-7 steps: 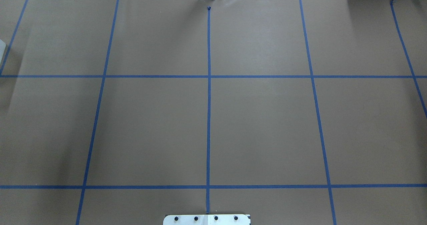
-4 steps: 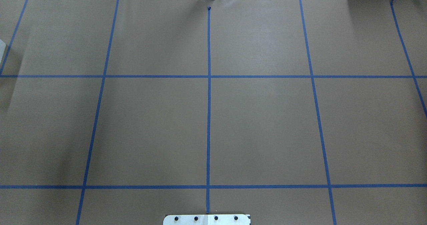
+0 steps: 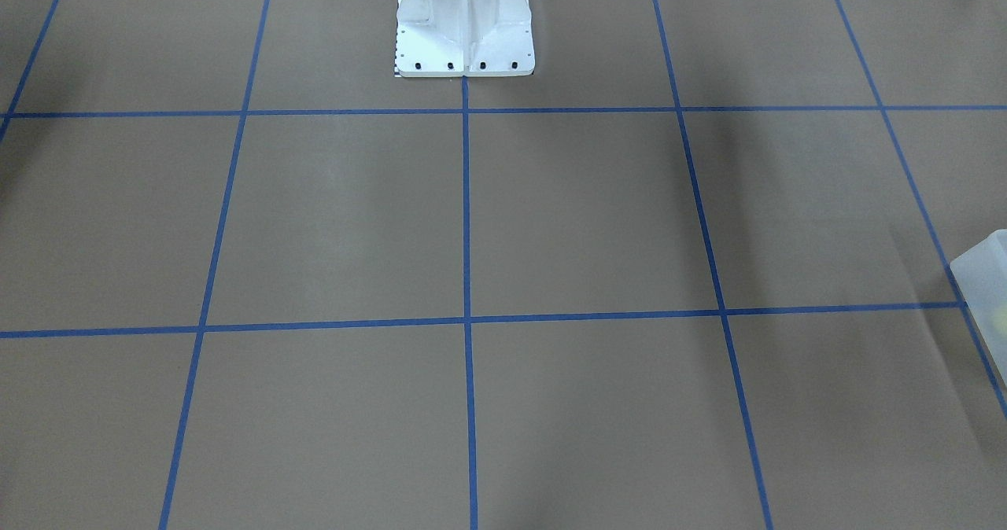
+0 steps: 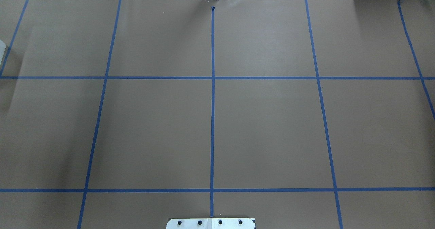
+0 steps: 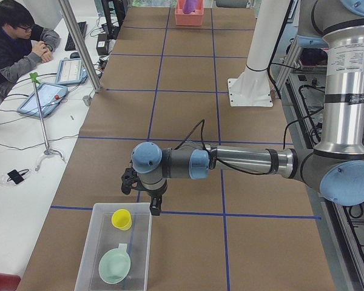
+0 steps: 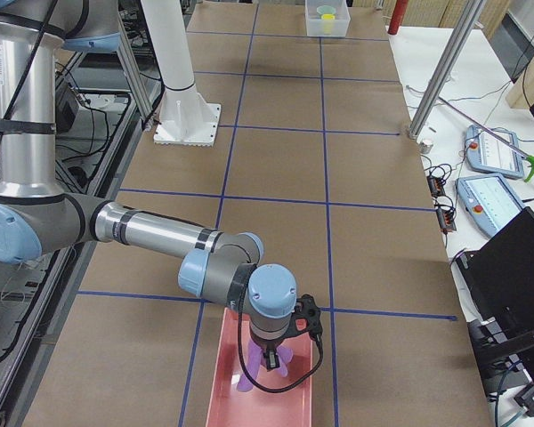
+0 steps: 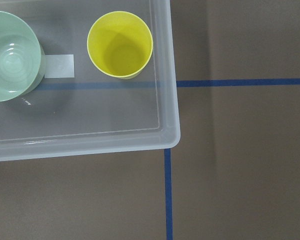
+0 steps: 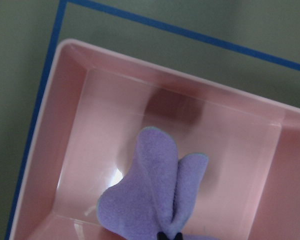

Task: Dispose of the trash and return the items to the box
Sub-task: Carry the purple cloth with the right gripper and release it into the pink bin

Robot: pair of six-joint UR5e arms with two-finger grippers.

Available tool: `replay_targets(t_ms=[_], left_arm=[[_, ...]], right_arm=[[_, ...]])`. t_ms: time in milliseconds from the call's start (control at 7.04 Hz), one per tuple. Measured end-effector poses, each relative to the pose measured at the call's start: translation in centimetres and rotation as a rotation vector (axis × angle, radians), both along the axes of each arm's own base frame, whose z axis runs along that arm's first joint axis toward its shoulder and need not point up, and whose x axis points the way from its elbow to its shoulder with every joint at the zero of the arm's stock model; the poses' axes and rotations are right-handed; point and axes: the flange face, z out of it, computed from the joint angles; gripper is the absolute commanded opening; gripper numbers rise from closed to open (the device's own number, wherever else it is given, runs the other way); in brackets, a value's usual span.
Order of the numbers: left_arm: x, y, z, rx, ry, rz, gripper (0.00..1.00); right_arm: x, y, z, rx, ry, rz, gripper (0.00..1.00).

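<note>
While your right gripper (image 6: 271,359) hangs over the pink bin (image 6: 221,402) at its end of the counter (image 4: 153,120), its tips look pinched on the purple cloth (image 8: 155,190), whose lower folds reach down inside the bin. I judge this to be the drop-off step. You need only part the fingers and lift straight up, away from the bin's walls. Watch that the cloth doesn't cling to a pad as you rise. At the other end, your left gripper (image 5: 153,205) hovers just beside the clear box (image 7: 166,105), which holds a yellow cup (image 7: 120,45) and a green bowl (image 7: 10,60). I cannot tell whether that gripper is open or closed. I see nothing in either arm's way; blue tape lines (image 4: 212,120) cross the counter between them.
</note>
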Motion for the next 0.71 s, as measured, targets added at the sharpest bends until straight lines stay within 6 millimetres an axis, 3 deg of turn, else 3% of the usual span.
replay_targets(t_ms=[142,426,710], left_arm=[[0.0,0.0,0.0,-0.001,0.0,0.0,0.99],[0.0,0.0,0.0,-0.001,0.002,0.001,0.99],[0.0,0.0,0.0,-0.003,0.003,0.0,0.99]], right_arm=[[-1.0,-2.3,-2.1,-0.008,-0.039,0.044,1.0],[-5.1,-6.4,-7.2,-0.052,-0.057,0.111,1.0],[-9.8,-8.3,-12.0,-0.104,-0.059,0.17,1.0]])
